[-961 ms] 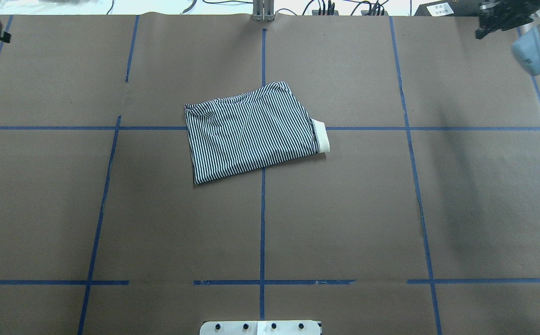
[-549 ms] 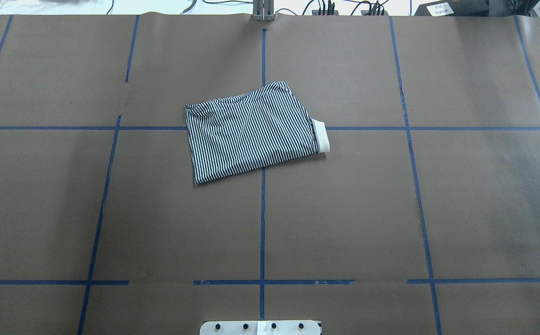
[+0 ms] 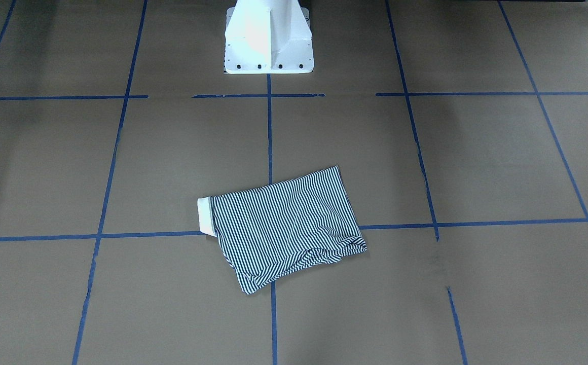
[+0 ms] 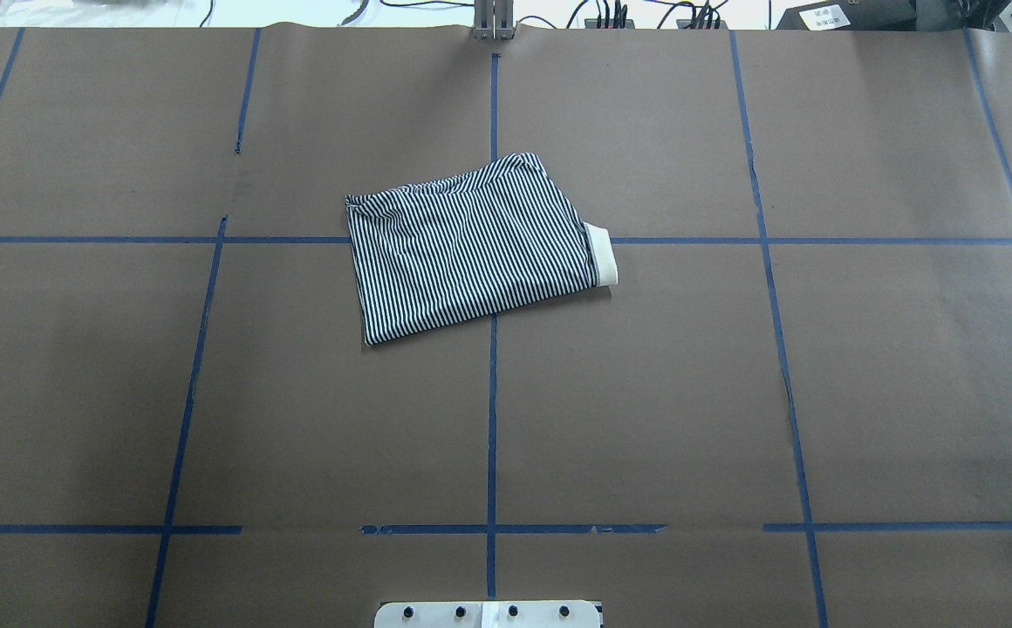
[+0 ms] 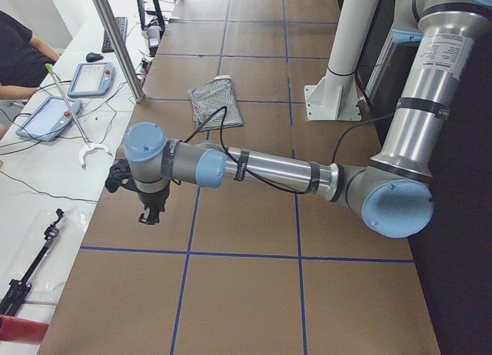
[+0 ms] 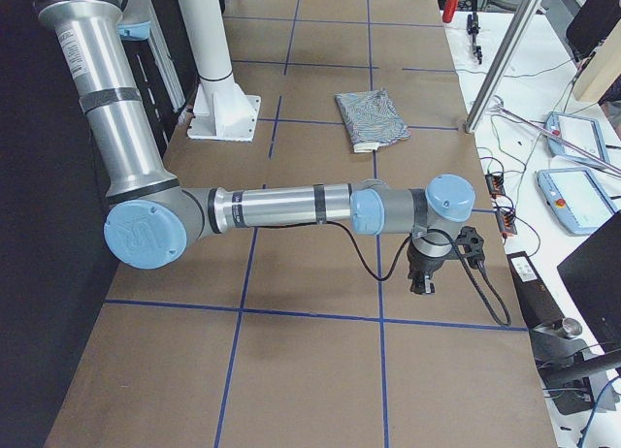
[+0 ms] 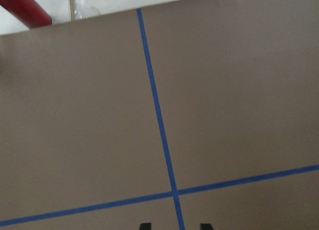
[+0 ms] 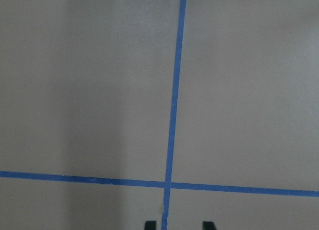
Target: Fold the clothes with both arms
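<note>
Navy-and-white striped polo shirt (image 4: 471,253) lay folded into a compact, slightly skewed rectangle near the middle of the paper-covered table (image 4: 864,392). It straddled a crossing of the blue tape lines (image 4: 492,419), and its cream collar (image 4: 602,255) poked out at the edge on the robot's right. A second before, both grippers had shown at the far corners of the overhead view; half a second before they had gone from it, and they were out of it now too. The shirt had not shifted at all in that time. From this I judged the folding to be finished, or very nearly so, with both arms drawn off to the table's two ends. The only flaw was a little rumpling along the edge towards the operators' side.

The left arm (image 5: 269,167) reached low across the table with its forearm close to level and its wrist turned down. The left gripper (image 5: 146,210) hung over bare paper, well apart from the shirt. Its wrist camera showed the fingertips (image 7: 144,226) spread, with only paper and a tape crossing between them. The right arm (image 6: 281,208) mirrored this at the opposite end, the right gripper (image 6: 424,278) pointing down, its fingertips (image 8: 149,225) likewise parted and holding nothing.
</note>
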Action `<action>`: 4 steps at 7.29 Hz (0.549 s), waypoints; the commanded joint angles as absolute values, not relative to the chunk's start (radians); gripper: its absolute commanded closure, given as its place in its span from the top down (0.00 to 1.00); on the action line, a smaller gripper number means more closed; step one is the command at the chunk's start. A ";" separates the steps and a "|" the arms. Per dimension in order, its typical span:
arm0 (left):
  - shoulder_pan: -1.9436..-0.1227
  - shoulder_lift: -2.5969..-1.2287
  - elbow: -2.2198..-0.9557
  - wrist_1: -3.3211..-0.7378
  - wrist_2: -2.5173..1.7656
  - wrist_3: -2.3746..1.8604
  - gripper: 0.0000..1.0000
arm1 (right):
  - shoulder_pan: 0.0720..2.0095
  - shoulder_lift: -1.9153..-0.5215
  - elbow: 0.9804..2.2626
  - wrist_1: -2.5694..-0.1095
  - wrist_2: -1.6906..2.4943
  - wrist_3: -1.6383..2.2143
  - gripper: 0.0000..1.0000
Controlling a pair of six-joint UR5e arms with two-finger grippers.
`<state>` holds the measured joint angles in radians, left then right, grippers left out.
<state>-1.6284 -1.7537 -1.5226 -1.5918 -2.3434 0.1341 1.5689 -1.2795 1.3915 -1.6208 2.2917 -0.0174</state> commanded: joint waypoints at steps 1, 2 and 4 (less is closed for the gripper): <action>-1.629 -1.664 -1.557 -1.671 -2.350 0.169 1.00 | 1.568 -1.302 1.399 -1.634 2.298 -0.018 1.00; -1.623 -1.666 -1.498 -1.684 -2.359 0.173 1.00 | 1.568 -1.307 1.402 -1.641 2.302 -0.017 1.00; -1.618 -1.667 -1.482 -1.686 -2.349 0.178 1.00 | 1.566 -1.325 1.408 -1.634 2.293 -0.011 1.00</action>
<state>-1.6220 -1.6690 -1.4922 -1.6810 -2.3508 0.1735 1.5673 -1.3128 1.4063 -1.6370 2.2991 -0.0144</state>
